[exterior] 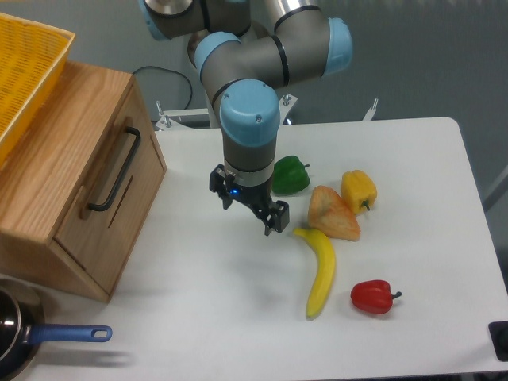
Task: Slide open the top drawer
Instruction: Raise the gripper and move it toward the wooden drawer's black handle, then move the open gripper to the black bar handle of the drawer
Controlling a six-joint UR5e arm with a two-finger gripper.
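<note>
The top drawer (101,238) is the light-wood front of the cabinet at the left, facing right, and it looks closed flush. Its long black bar handle (115,170) runs slanted down the panel, with a thin slot beside it. My gripper (252,209) hangs over the white table, well to the right of the handle and apart from it. Its jaws stand open and hold nothing.
A yellow plastic basket (24,71) sits on top of the cabinet. On the table right of the gripper lie a green pepper (290,175), a yellow pepper (359,190), an orange piece (333,214), a banana (320,270) and a red pepper (373,296). A blue-handled pan (67,333) is at the front left.
</note>
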